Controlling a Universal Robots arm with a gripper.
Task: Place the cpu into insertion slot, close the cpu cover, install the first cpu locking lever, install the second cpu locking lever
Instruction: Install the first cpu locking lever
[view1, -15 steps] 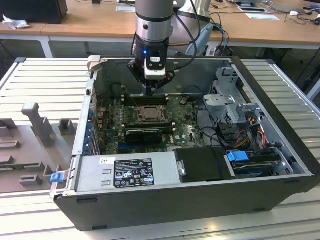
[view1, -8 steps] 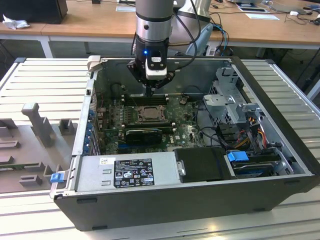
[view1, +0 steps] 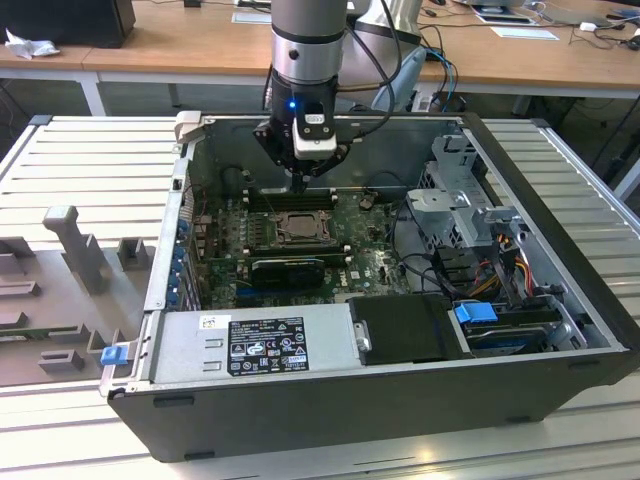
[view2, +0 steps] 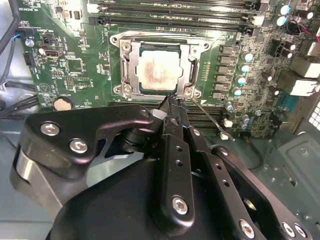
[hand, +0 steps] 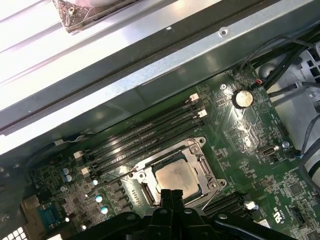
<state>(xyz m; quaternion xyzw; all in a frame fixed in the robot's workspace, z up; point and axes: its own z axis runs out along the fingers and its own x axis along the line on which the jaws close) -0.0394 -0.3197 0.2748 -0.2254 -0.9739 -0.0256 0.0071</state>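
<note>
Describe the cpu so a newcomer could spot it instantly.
Inside the open computer case, find the green motherboard. Beside its long black memory slots sits a square metal-framed insertion slot. The cpu is the pale silver square seated in it, larger and brighter than any chip around.

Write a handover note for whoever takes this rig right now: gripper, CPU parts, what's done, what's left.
Gripper: shut, nothing seen between the fingers, tips low at one corner of the insertion slot.
Cpu: seated in the slot, metal top up.
Cpu cover: lying flat around the chip, apparently closed.
Done: cpu placed, cover down.
Left: the levers. One thin locking lever slants out from the corner by the fingertips and looks unlatched. I cannot tell the state of the other lever.
</note>
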